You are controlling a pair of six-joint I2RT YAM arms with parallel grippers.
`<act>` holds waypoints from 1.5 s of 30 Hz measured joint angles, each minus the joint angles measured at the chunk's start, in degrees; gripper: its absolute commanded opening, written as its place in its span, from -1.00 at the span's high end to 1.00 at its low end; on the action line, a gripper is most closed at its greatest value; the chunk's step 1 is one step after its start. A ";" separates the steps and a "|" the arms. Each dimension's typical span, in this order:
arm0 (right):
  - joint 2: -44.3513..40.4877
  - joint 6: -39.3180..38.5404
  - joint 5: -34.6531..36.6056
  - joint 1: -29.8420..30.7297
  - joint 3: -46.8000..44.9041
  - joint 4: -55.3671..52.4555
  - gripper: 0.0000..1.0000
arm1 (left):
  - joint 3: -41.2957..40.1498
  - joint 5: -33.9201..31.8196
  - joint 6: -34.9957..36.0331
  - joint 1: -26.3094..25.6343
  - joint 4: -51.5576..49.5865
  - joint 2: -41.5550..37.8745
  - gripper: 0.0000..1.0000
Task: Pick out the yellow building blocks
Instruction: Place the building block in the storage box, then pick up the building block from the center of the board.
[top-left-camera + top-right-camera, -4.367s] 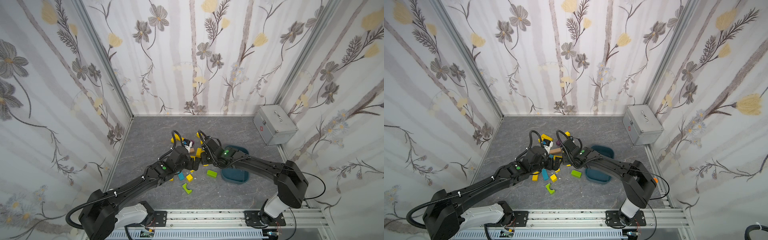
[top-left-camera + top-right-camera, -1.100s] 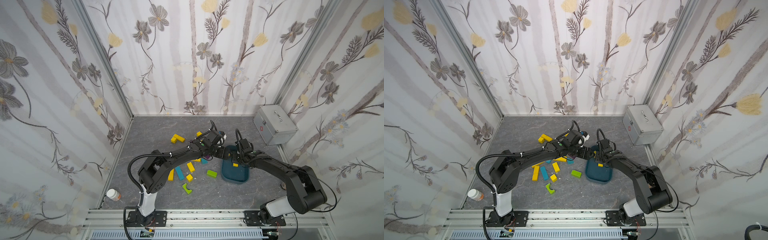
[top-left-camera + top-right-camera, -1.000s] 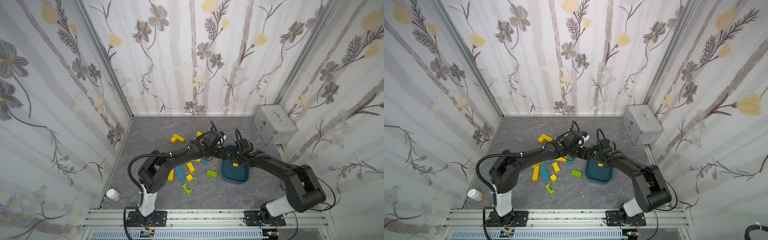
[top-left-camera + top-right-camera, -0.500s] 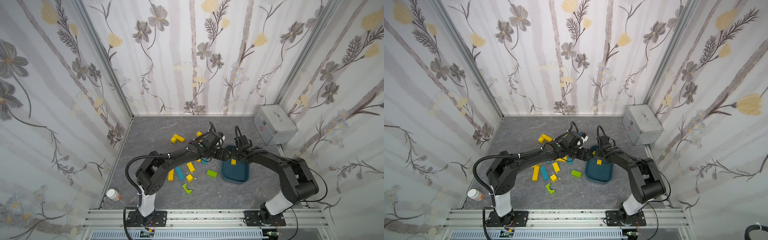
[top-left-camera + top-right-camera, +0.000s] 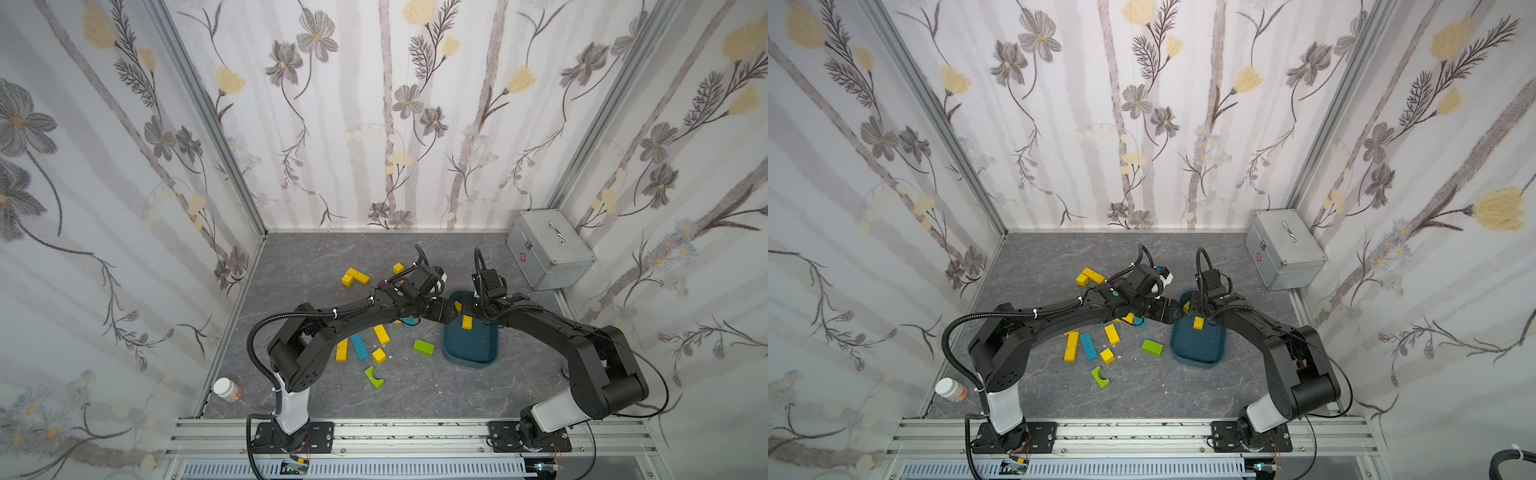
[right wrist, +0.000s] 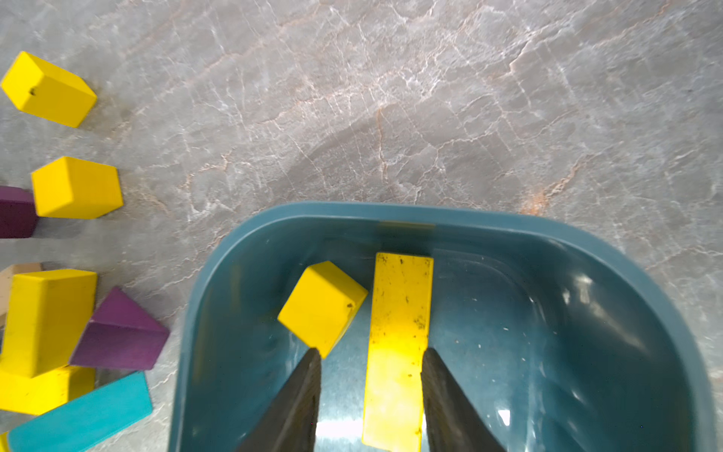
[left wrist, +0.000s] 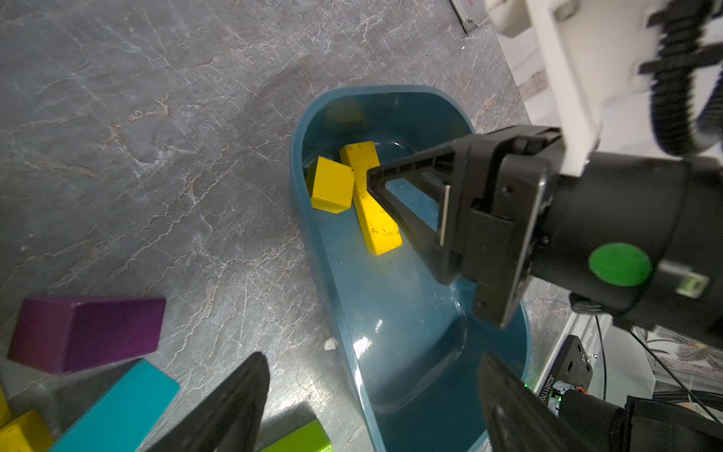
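Labels: nothing reads cleanly. The metal case point(image 5: 550, 249) in the far right corner has a small red mark on its side, not legible. The white pill bottle point(image 5: 226, 389) by the left wall has an orange label, too small to read. In the left wrist view there is a printed serial string on a black part, too blurred to trust.

Yellow building blocks point(image 5: 381, 333): two are in the teal tray point(image 6: 391, 213), a yellow bar point(image 6: 399, 313) and a yellow cube point(image 6: 322, 307), side by side at its far end. The rest are on the worktop point(image 5: 316, 257) left of the tray, mixed with a teal bar point(image 5: 359, 346), lime green blocks point(image 5: 423, 346) and purple blocks point(image 7: 86, 332).

Right pincer point(image 6: 371, 352): down inside the tray, jaws parted and straddling the yellow bar. There is a gap on the cube side and the bar lies flat, so it is released, not clamped.

Left pincer point(image 7: 371, 360): jaws wide, nothing between them, by the tray's left rim, toward its far end.

In the way: both pincers crowd the same tray end. In both top views the left arm lies across the pile and hides some blocks.
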 measured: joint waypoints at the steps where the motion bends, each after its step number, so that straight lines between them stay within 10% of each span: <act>1: -0.52 0.02 0.02 0.11 0.00 -0.02 0.11 | 0.00 -0.35 0.02 0.00 0.00 -0.02 -0.70; 45: -7.98 -3.08 4.50 15.61 6.73 -2.01 0.14 | -14.01 -5.44 0.85 0.00 6.40 -13.00 -0.70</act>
